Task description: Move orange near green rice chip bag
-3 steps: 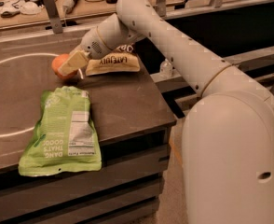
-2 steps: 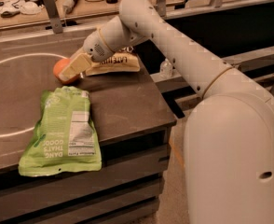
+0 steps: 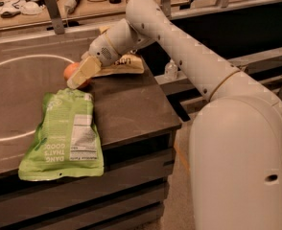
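We see the gripper (image 3: 78,80) low over the dark table (image 3: 131,104), at the end of the white arm (image 3: 179,47) that reaches in from 3 o'clock. Its tan fingers (image 3: 83,71) point down toward 7 o'clock and are open at the orange (image 3: 70,71). The near finger covers the right side of the fruit, so only the left part of it is visible. The orange is at the height of the table surface; we cannot tell if it touches the table or not.

The green rice chip bag (image 3: 62,133) lies flat on the table, with its label side up and its lower end at the front edge. The orange is at 12 o'clock from this bag, just beside its upper edge. A tan chip bag (image 3: 124,66) lies at 2 o'clock from the orange, partly behind the wrist. A white curved line (image 3: 21,60) runs over the table at 9 o'clock from the orange.
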{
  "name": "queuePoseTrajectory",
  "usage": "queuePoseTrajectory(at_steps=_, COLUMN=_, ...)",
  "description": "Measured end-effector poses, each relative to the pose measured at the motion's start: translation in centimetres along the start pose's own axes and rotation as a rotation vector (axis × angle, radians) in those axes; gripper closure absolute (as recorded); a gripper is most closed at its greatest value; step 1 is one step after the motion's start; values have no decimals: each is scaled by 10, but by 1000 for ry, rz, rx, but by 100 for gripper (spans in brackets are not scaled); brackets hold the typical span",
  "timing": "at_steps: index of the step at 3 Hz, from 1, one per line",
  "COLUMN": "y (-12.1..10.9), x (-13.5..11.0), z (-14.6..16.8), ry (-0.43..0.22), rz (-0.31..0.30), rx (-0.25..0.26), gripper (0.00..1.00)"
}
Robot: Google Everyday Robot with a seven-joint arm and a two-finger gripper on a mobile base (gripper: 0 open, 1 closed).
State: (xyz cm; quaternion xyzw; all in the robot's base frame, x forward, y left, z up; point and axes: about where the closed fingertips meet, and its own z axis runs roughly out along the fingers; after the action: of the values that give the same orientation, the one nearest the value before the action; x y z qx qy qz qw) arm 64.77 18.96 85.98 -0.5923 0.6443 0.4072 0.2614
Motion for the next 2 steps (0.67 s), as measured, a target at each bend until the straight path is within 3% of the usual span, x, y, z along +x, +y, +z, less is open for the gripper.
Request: queuePoseTrajectory(at_steps=2, y=3, x=-4, z=-21, ry=34, rz=-33, rx=15, gripper=0)
